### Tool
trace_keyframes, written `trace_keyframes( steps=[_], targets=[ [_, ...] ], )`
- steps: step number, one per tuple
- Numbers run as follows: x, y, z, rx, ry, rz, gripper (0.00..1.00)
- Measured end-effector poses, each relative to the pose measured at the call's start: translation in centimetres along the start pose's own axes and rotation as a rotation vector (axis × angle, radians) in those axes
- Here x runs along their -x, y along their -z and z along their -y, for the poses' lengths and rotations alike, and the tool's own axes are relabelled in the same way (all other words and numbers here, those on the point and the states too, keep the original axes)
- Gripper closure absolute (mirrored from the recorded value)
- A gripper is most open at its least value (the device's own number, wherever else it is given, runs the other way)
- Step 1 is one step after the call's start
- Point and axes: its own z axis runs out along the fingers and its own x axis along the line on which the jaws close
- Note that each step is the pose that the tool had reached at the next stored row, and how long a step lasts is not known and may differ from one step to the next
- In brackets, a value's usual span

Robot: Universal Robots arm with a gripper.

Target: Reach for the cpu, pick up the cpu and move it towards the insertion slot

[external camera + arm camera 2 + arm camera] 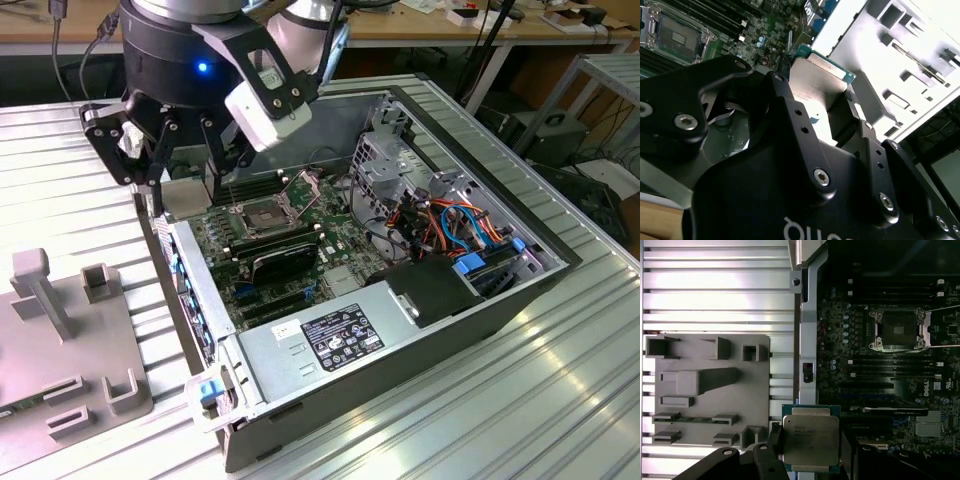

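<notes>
A ribbed metal worktop (560, 400) under workshop benches, and on it an open computer case (400, 340) lying on its side with the green motherboard (300, 250) facing up. On the exterior view's left sits a grey fixture plate (60, 340) with little blocks and cradles, which also appears in the first wrist view (705, 390).

And here's the end effector (185, 170), black linkages hanging just over the case's edge on the exterior view's left, and it is carrying something. In the first wrist view the cpu (811, 439) is right there, silver lid and green border, pinched flat between the fingers (774, 436), one on each side. The second wrist view agrees: the cpu (822, 82) sits clamped at the end of the black links, held off every surface.

So the reach is done and the pick is done, the chip is up in the air. What's left is the travel. The insertion slot (263, 212), that square socket with the silver frame and dark centre, sits on the board close to the end effector in the exterior view, its thin plate hinged up. In the first wrist view the insertion slot (897, 330) lies well apart from the chip, with memory slots (875, 367) between them. My read: the cpu hangs over the case rim, not over the socket, carry partly made
</notes>
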Motion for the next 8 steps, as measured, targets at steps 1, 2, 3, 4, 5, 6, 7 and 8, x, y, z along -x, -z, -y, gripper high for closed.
trace_keyframes(
  steps=[1,2,3,4,5,6,7,8],
  targets=[
    [0.12,0.01,0.0,0.0,0.0,0.0,0.45],
    [0.25,0.01,0.0,0.0,0.0,0.0,0.45],
    [0.4,0.02,0.0,0.0,0.0,0.0,0.45],
    [0.53,0.03,0.01,0.0,0.0,0.0,0.45],
    [0.83,0.04,0.01,0.0,0.0,0.0,0.45],
    [1.03,0.05,0.01,0.0,0.0,-0.0001,0.45],
    [1.25,0.06,0.01,-0.0001,0.0,-0.0001,0.45],
    [1.42,0.07,0.02,0.0,0.0,-0.0001,0.45]
  ],
)
